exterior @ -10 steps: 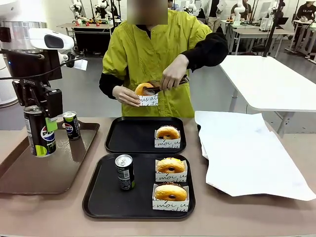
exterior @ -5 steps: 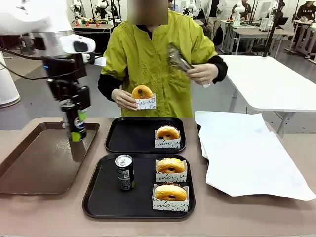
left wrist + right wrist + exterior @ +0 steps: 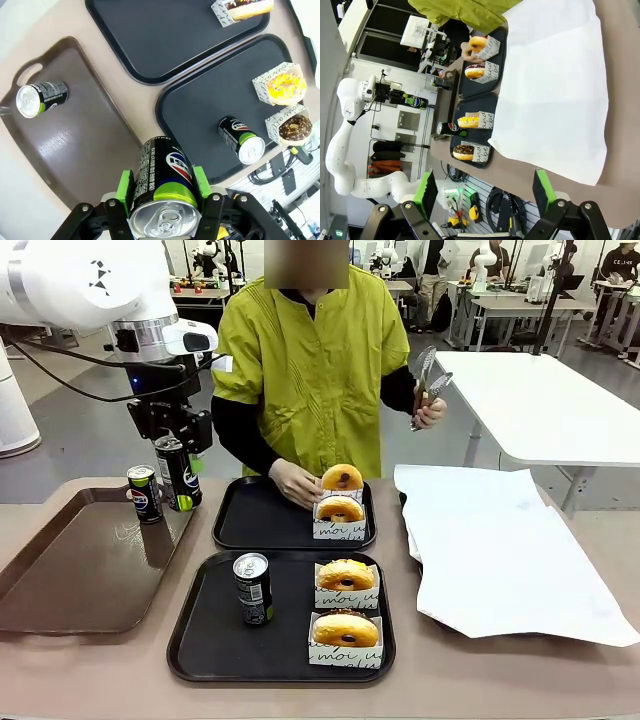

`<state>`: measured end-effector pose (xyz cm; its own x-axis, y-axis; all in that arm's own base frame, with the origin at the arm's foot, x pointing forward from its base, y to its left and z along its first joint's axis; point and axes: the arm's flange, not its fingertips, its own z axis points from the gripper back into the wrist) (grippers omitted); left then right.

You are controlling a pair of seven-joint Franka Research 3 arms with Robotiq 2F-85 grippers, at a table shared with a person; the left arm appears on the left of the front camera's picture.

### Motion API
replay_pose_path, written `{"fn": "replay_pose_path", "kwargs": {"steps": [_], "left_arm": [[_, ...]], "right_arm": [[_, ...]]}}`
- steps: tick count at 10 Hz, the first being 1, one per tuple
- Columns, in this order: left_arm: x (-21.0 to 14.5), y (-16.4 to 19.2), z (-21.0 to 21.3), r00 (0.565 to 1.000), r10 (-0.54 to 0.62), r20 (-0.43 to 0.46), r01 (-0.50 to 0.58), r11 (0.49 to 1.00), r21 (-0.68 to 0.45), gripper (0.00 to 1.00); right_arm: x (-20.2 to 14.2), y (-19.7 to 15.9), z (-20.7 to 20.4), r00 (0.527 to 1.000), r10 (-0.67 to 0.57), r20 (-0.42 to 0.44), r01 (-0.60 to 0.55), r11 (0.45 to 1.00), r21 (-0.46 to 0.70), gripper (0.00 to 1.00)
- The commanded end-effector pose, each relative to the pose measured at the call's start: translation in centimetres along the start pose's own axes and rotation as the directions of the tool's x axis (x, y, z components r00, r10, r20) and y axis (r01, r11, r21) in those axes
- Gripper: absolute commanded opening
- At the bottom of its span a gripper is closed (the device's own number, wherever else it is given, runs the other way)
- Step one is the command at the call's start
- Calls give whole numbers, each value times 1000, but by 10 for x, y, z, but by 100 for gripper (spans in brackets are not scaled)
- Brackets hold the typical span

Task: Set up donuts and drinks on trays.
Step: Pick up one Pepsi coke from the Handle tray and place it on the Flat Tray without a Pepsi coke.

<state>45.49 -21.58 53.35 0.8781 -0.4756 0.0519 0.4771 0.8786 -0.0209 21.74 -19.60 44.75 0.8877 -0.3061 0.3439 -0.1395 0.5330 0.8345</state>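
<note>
In the front view the left gripper (image 3: pixel 180 472) hangs in the air above the inner edge of the brown plastic tray (image 3: pixel 70 575), its green pads clamped on the sides of a slim dark beverage can with green and blue markings (image 3: pixel 181 476); a second slim dark can (image 3: pixel 145 493) stands on the brown tray just beside the gripper, and a third dark can with a silver top (image 3: pixel 253 588) stands on the near black square tray (image 3: pixel 215 640), below and to the gripper's right, next to one yellow-glazed and one chocolate-glazed ring donut in white paper sleeves (image 3: pixel 345 602). A person's hand (image 3: pixel 296 483) sets an orange-glazed sleeved donut (image 3: pixel 342 478) onto the far black square tray (image 3: pixel 255 515) behind another sleeved donut (image 3: pixel 340 512), while the other hand holds metal tongs (image 3: pixel 428 378) raised. The left wrist view looks down past the held can's silver top, showing both pads pressed against its body and the two black trays beyond it. In the right wrist view the right gripper (image 3: pixel 486 192) has its green-padded fingers spread wide with nothing between them, short of the large white paper sheet (image 3: pixel 555 85).
</note>
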Motion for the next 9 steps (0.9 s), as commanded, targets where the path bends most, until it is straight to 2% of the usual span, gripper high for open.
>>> {"fn": "replay_pose_path", "kwargs": {"steps": [1,7,9], "left_arm": [[-8,-1,5,1000,-20,7,20,1000,-2,58],[-2,-1,1,1000,-6,1,6,1000,1,58],[41,7,-2,997,57,55,-56,998,-25,58]], "right_arm": [[-1,0,0,1000,9,6,-9,1000,9,100],[-1,0,0,1000,9,6,-9,1000,9,100],[-1,0,0,1000,9,6,-9,1000,9,100]]}}
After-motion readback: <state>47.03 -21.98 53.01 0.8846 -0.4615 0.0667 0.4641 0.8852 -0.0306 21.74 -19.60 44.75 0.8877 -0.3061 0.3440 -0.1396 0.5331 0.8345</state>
